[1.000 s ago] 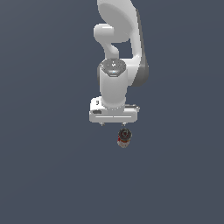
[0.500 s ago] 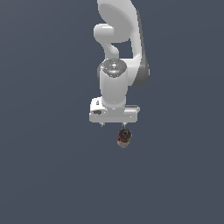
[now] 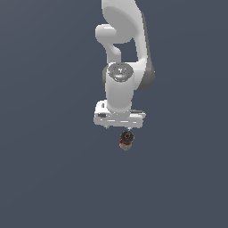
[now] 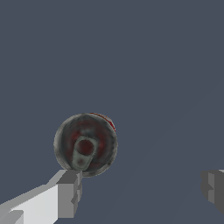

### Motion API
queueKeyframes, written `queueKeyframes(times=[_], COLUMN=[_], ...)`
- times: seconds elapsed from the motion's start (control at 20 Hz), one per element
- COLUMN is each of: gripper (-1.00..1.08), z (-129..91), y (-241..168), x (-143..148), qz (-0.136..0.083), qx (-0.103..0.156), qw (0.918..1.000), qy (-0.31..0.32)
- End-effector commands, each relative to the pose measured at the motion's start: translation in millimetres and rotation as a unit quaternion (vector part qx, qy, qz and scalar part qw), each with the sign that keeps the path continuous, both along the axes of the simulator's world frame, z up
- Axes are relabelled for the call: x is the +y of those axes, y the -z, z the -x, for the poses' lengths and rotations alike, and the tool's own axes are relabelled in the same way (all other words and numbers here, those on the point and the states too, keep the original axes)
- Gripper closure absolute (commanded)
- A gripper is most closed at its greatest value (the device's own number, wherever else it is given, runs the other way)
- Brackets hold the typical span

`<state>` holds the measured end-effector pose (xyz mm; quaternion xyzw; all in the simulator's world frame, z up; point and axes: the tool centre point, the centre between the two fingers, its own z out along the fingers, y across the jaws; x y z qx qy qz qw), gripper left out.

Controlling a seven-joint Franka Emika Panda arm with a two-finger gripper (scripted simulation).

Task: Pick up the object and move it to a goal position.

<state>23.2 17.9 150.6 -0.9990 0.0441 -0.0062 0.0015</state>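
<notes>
1. The white arm (image 3: 120, 67) reaches down from the top of the exterior view; its wrist points straight down, with the flat white gripper body across the bottom.
2. The gripper (image 3: 126, 133) hangs over the plain grey-blue floor (image 3: 49, 178); in the wrist view its two grey fingertips (image 4: 70, 192) stand far apart, one at each side of the frame, so the jaws are spread wide with nothing held between them.
3. The can (image 4: 85, 144) stands upright on the floor; the wrist view looks down on its dark round metal top with a pull tab, and a thin strip of red label shows along one edge.
4. In the wrist view the can sits just beside one fingertip, not centred between the two; whether that fingertip touches it cannot be told.
5. In the exterior view the can (image 3: 126, 143) shows as a small dark and red shape directly under the gripper; its detail there is too small to read.
</notes>
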Motion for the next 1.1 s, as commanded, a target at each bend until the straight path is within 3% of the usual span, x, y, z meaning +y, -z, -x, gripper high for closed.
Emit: queueKeyframes(times=[0.0, 0.55, 1.05], gripper=[-0.92, -0.92, -0.92], z=[-2, -12, -16], y=[3, 16, 23], x=[5, 33, 46], qz=[0.000, 0.000, 0.000], qx=[0.001, 0.005, 0.006], qw=[0.9998, 0.9925, 0.9859], qy=[0.019, 0.122, 0.167])
